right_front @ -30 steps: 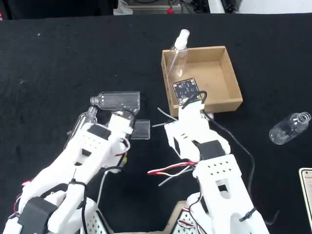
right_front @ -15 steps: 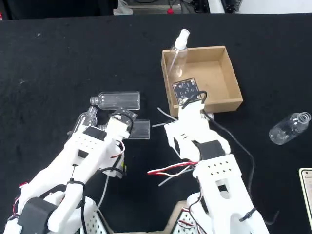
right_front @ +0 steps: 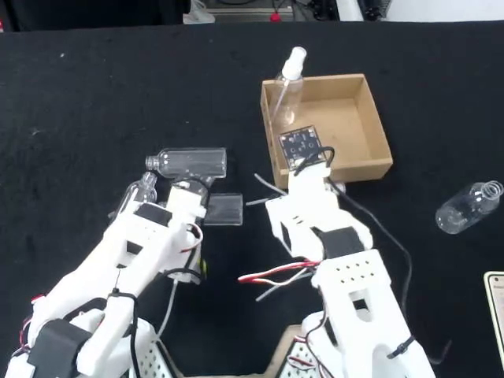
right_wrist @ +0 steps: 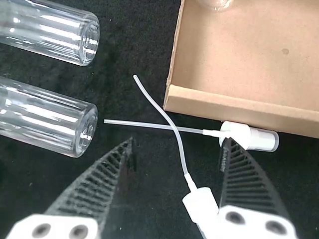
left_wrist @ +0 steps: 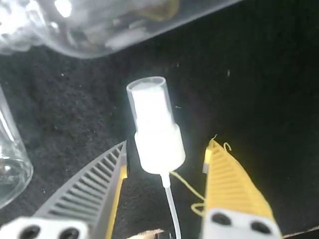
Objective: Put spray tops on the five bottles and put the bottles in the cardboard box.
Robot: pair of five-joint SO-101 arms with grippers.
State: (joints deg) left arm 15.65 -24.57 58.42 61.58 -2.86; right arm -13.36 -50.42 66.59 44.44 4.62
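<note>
Left wrist view is showing the left tool point(left_wrist: 167, 145) gaping open astride a spray top point(left_wrist: 155, 132) lying on the black bench point(left_wrist: 259, 74), near a fallen bottle point(left_wrist: 99, 25). The right tool point(right_wrist: 178, 142) is hanging open over two more spray tops point(right_wrist: 249, 137) beside the cardboard box point(right_wrist: 239, 107), where a capped bottle point(right_front: 287, 90) is standing.

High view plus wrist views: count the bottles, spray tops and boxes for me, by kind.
Bottles: 5
Spray tops: 5 (1 fitted, 4 loose)
Cardboard box: 1
Total: 11
</note>
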